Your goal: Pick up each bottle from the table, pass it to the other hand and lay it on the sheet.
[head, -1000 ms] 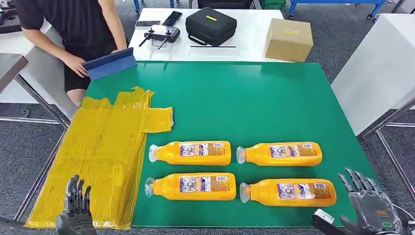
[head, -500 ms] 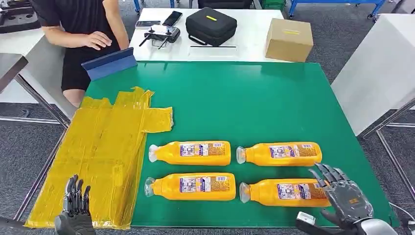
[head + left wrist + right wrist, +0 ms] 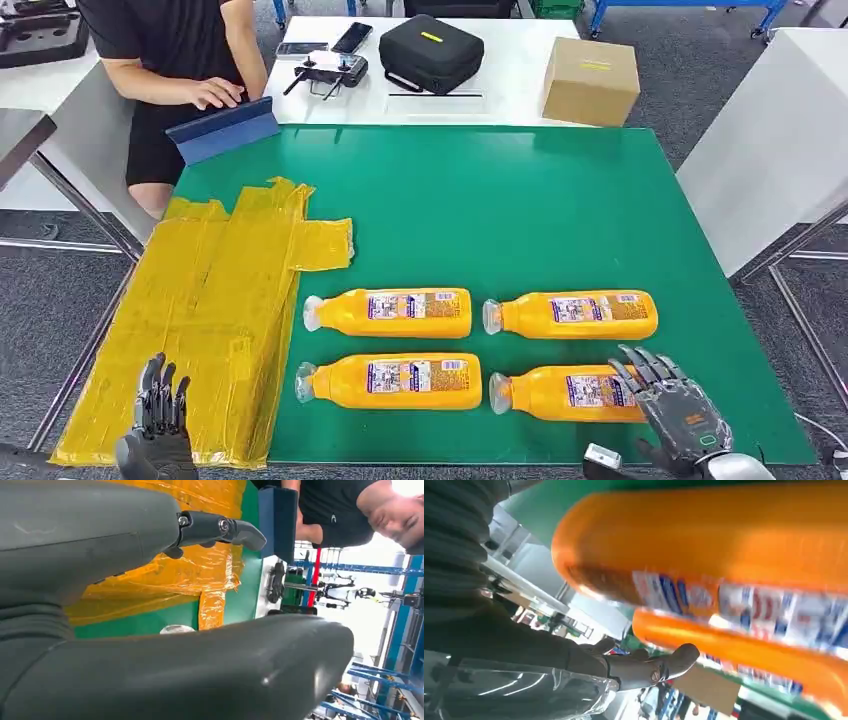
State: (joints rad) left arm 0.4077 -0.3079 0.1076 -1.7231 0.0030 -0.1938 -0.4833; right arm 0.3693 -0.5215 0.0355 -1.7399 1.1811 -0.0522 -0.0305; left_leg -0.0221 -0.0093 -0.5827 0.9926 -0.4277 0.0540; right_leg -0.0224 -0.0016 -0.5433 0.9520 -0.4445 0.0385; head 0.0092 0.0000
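Four bottles lie on the table (image 3: 560,200) in two rows: far-left bottle (image 3: 390,313), far-right bottle (image 3: 572,314), near-left bottle (image 3: 392,381), near-right bottle (image 3: 565,393). The sheet (image 3: 200,320) lies left of them; the right hand (image 3: 675,412) sits over the near-right bottle's right end.

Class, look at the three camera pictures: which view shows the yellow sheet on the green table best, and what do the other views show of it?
The head view: it takes in the whole yellow sheet lying over the table's left edge, crinkled, with no bottle on it. The left wrist view shows a crumpled strip of the sheet between parts of the left hand. I cannot make it out in the right wrist view.
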